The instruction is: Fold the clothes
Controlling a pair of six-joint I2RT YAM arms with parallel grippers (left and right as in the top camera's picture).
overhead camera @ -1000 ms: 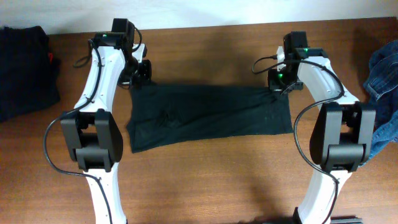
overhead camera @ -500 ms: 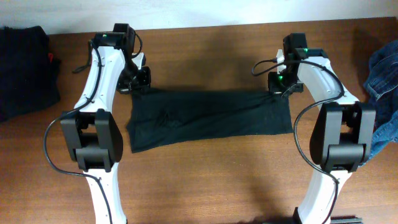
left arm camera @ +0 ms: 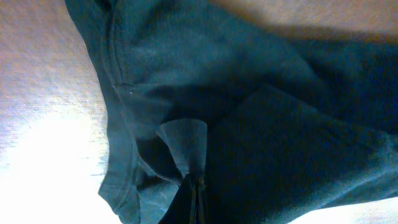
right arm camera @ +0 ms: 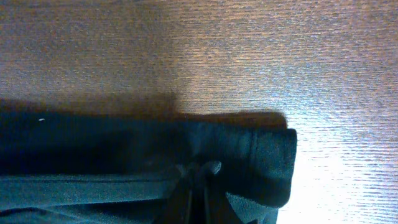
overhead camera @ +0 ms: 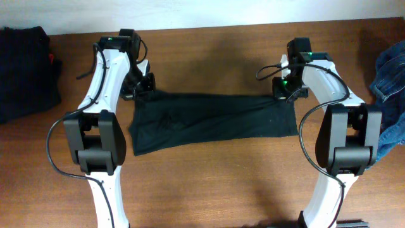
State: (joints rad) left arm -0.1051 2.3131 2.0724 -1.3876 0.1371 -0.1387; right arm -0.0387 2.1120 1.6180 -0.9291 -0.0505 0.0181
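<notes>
One of the clothes, a plain black T-shirt [overhead camera: 215, 123], lies as a long band across the middle of the table. My left gripper [overhead camera: 140, 94] is at its far left corner, shut on a pinched fold of the cloth [left arm camera: 183, 140]. At the far right corner my right gripper [overhead camera: 286, 95] is shut on the rolled edge of the shirt [right arm camera: 93, 143]. In both wrist views the dark fingers [left arm camera: 196, 202] [right arm camera: 200, 186] press together with cloth between them. The shirt's near edge rests flat on the wood.
A pile of dark clothes [overhead camera: 22, 69] lies at the table's far left. Blue denim [overhead camera: 389, 88] lies at the right edge. The table's back edge meets a white wall just behind both arms.
Both grippers have drawn the shirt's far edge a little toward the front. The left one moved more, and the far left corner shifted with it.
</notes>
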